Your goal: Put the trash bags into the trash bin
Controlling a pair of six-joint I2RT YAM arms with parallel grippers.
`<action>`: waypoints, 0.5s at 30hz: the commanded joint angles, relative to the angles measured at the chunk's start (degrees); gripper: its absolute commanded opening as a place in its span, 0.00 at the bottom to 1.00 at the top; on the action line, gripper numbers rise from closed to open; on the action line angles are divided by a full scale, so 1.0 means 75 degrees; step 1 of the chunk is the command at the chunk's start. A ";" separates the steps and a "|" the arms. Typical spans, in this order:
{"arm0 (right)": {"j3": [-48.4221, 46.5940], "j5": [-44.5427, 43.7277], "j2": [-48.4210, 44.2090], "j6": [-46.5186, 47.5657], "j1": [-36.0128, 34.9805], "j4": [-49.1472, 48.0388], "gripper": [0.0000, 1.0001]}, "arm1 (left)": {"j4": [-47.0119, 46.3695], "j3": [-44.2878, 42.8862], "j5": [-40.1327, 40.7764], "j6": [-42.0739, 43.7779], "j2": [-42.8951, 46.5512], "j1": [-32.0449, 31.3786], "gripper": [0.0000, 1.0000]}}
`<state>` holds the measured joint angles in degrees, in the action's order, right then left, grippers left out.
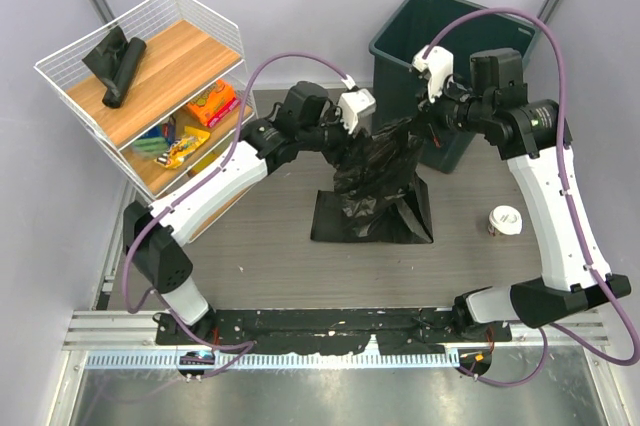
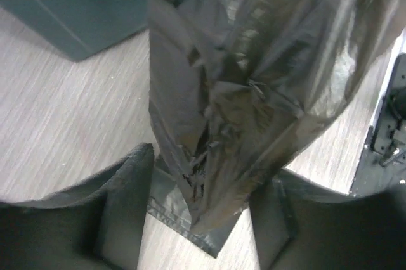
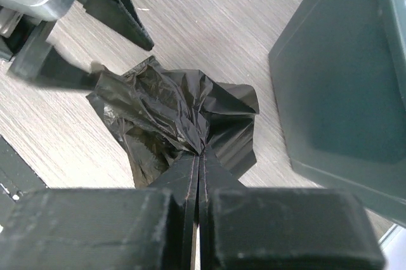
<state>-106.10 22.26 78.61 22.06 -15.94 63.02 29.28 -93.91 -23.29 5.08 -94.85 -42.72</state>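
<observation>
left gripper (image 2: 204, 178) jaws apart, arm stretched forward | right gripper (image 3: 198, 163) pinched on trash bag (image 3: 166, 110), elbow raised

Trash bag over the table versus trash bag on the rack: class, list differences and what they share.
The table bag hangs tall and crinkled; the rack bag lies compactly bundled. The right gripper pinches the table bag; nothing touches the rack bag. Both are black plastic.

I see the crinkled trash bag (image 1: 375, 186) standing mid-table, foot spread on the surface, top drawn up between left gripper (image 1: 364, 134) and right gripper (image 1: 427, 120). Trash bin (image 1: 396, 61) at its 1 o'clock, paper cup (image 1: 505, 221) at 4, wire rack (image 1: 190, 4) at 10 with a rolled bag (image 1: 118, 66) on top.
</observation>
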 commanded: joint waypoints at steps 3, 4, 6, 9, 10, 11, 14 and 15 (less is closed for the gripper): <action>0.0249 -0.0167 -0.0449 0.0011 0.0028 -0.0071 0.01 | -0.0727 -0.0335 0.0947 0.0178 -0.0081 0.0047 0.05; 0.0260 -0.0341 -0.0496 0.0081 0.0017 -0.0071 0.01 | -0.0751 -0.0334 0.1134 0.0236 -0.0034 0.0071 0.00; 0.0249 -0.0751 -0.0590 0.0175 0.0028 -0.0060 0.01 | -0.0682 -0.0404 0.1614 0.0365 0.0083 0.0188 0.00; 0.0225 -0.1373 -0.0696 0.0327 0.0028 -0.0083 0.01 | -0.0401 -0.0813 0.2645 0.0716 0.0341 0.0398 0.00; 0.0249 -0.1746 -0.0719 0.0339 0.0028 -0.0129 0.01 | -0.0295 -0.1000 0.2938 0.0821 0.0411 0.0445 0.00; 0.0272 -0.2005 -0.0743 0.0351 0.0028 -0.0246 0.02 | -0.0155 -0.1200 0.3289 0.0927 0.0470 0.0504 0.00; 0.0296 -0.2707 -0.0720 0.0410 0.0028 -0.0410 0.01 | 0.0314 -0.1879 0.3609 0.1255 0.0587 0.0528 0.00; 0.0261 -0.2792 -0.0708 0.0410 0.0017 -0.0423 0.01 | 0.0478 -0.2090 0.3539 0.1302 0.0623 0.0528 0.00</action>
<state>-103.44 13.08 75.85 23.70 -16.62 62.08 28.21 -102.65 -6.72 10.59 -95.55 -41.34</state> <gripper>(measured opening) 0.028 0.011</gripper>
